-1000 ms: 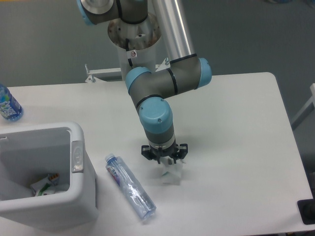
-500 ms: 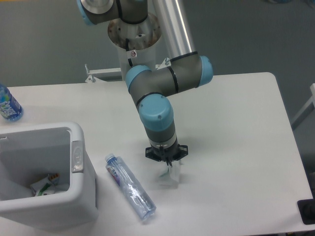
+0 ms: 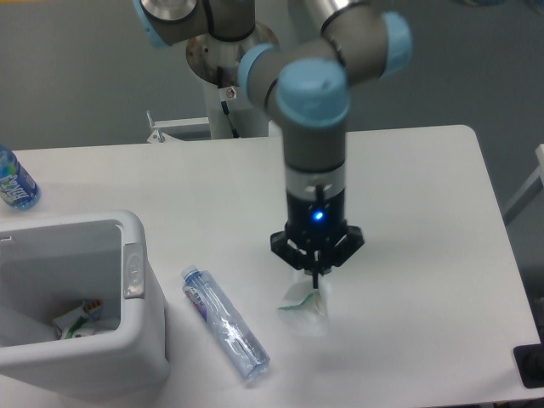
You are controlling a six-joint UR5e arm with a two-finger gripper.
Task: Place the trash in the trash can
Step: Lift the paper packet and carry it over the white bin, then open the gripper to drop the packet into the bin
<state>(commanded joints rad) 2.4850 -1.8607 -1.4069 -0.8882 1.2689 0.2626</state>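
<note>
The crumpled white paper wrapper (image 3: 304,306), one piece of the trash, hangs from my gripper (image 3: 316,279) well above the table, right of centre. The fingers are shut on its top edge. A long clear plastic bottle (image 3: 225,321) with a blue-purple label, the other piece of trash, lies on the table to the left of the wrapper. The trash can (image 3: 136,255), a large white bin with a grey oval latch, stands at the front left, past the bottle.
A bottle with a bright blue label (image 3: 13,180) stands at the table's far left edge. Some colourful packaging (image 3: 76,321) lies inside the bin. A black object (image 3: 531,365) sits at the front right corner.
The arm has swung its wrist round and risen, and the gripper has moved slightly right. The wrapper now hangs from the shut fingers instead of lying on the table.
</note>
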